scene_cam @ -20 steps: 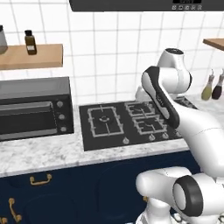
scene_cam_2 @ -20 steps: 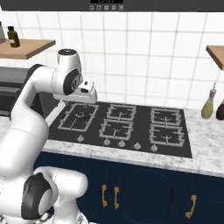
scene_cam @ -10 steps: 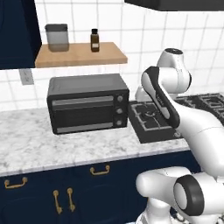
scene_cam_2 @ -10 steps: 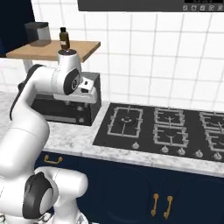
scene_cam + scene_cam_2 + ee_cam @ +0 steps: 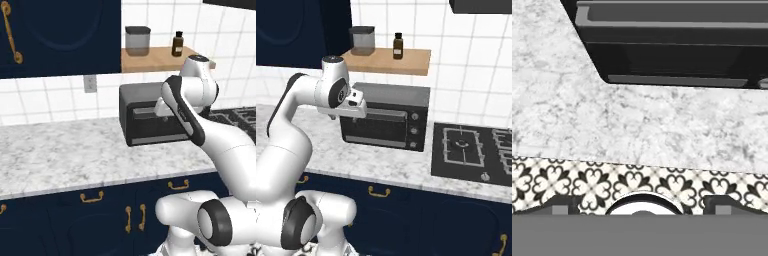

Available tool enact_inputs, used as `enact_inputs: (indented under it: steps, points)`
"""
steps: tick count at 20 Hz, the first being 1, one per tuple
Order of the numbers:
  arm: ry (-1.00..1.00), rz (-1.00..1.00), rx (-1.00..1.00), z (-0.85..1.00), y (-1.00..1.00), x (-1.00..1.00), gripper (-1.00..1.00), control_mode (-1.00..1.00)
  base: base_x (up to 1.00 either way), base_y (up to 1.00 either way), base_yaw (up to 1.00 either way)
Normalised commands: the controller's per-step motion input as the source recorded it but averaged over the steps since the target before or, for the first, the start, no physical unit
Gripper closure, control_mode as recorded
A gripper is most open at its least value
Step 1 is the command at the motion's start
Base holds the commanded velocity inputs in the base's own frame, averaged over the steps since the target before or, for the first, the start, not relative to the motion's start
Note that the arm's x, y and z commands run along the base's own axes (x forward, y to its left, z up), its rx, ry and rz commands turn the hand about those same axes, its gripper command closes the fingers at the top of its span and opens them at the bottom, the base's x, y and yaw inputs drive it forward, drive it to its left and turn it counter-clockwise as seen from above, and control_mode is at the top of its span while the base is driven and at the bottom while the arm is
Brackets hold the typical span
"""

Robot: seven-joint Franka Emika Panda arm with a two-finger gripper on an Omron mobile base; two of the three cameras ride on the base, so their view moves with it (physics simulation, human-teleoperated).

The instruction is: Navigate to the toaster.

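While looking straight down along the hand: two dark fingers set wide apart at the bottom of the hand view, holding nothing, touching nothing. Directly below them, black-and-white flower-patterned floor tiles. Just past that, the front edge of a grey-white marbled countertop, running across the whole width of both base views. Under the countertop, dark navy lower cabinets with small brass handles.

Hovering over the floor in front of the countertop, hand in line with the face of a wide black toaster oven. Standing on the countertop against the wall, glass door shut, three round knobs stacked down its right side. Partly hidden behind the arm in the left base view, and behind the hand from the right. To the right of the oven and flush in the countertop, a black gas cooktop, near it but apart.

Higher up, a wooden shelf fixed to the white tiled wall straight above the oven. Carrying a grey lidded canister on its left and a small dark brown bottle upright beside it, apart. Left of the shelf, a navy upper cabinet, and under it a wall outlet. At the top right, the corner of a dark range hood.
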Motion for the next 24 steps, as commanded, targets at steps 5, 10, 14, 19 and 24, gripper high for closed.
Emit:
enact_inputs:
  steps: [5,10,14,19,24]
  points:
    - [0.0,0.0,0.0,0.0,0.0,0.0,-1.0,1.0,-0.19,1.0,0.04]
    - [0.0,0.0,0.0,0.0,0.0,0.0,-1.0,1.0,-0.23,1.0,0.04]
    - [0.0,0.0,0.0,0.0,0.0,0.0,-1.0,1.0,-0.23,1.0,0.04]
    - [0.0,0.0,0.0,0.0,0.0,0.0,-1.0,1.0,-0.21,1.0,0.04]
    - [0.0,0.0,0.0,0.0,0.0,0.0,-1.0,1.0,-0.19,1.0,0.04]
